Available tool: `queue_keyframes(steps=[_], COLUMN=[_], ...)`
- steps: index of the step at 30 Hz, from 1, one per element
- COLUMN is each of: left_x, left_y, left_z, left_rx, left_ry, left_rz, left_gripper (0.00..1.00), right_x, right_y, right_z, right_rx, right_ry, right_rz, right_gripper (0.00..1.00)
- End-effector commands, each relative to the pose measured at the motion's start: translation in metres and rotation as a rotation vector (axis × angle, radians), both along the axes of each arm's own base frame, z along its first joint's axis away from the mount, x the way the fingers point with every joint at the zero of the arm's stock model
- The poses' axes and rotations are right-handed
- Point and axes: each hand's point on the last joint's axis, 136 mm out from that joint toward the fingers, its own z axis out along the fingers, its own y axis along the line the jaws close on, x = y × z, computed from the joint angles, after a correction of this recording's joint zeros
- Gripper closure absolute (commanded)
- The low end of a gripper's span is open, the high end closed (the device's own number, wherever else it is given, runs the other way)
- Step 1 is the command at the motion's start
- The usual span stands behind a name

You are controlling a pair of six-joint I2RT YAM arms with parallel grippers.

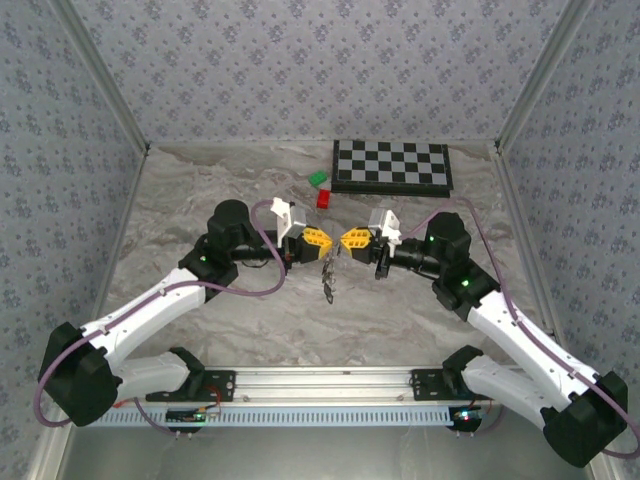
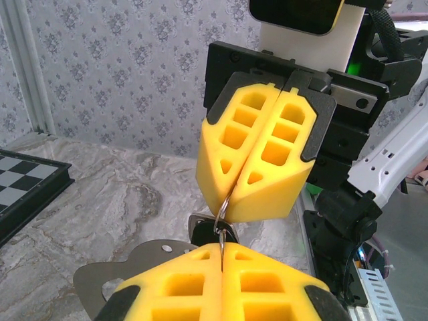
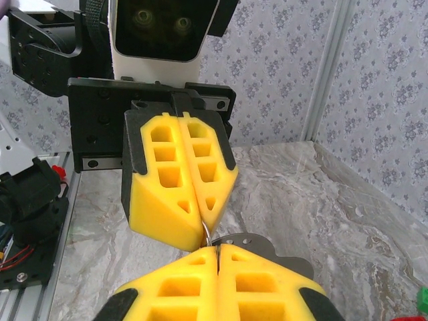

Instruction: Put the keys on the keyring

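Yellow pads of the left gripper (image 1: 320, 239) are seen pressed shut at mid-table, with the keyring (image 2: 225, 208) pinched at their tips. The keyring is spanned between the two grippers, which meet tip to tip. Below the meeting point the keys (image 1: 328, 283) are seen hanging, one black head close to the keyring; their number cannot be told. Just to the right, the right gripper (image 1: 353, 240) is likewise closed, the keyring's other side nipped between its pads. Farther back, a green block (image 1: 318, 178) and a red block (image 1: 325, 197) are noted close together on the marbled table (image 1: 200, 190). A chessboard (image 1: 392, 166) is set just right of them, near the back wall.
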Motion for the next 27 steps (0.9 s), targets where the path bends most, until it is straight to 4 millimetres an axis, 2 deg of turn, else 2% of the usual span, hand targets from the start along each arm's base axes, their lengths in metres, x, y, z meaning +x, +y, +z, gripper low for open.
queue_keyframes(steps=[1,21,27], left_x=[-0.009,-0.007,-0.007], left_y=[0.0,0.0,0.0], left_z=[0.032,0.031,0.032], left_rx=[-0.056,-0.052,-0.052], left_ry=[-0.084,-0.08,-0.084], left_rz=[-0.033,-0.025,-0.024], left_gripper=[1.0,1.0,1.0], right_x=[-0.002,-0.016,-0.014], right_y=[0.001,0.01,0.008], right_z=[0.008,0.005,0.005], right_rx=[0.019,0.002,-0.002], right_ry=[-0.01,0.009,0.004], right_rz=[0.019,0.108,0.086], right_gripper=[1.0,1.0,1.0])
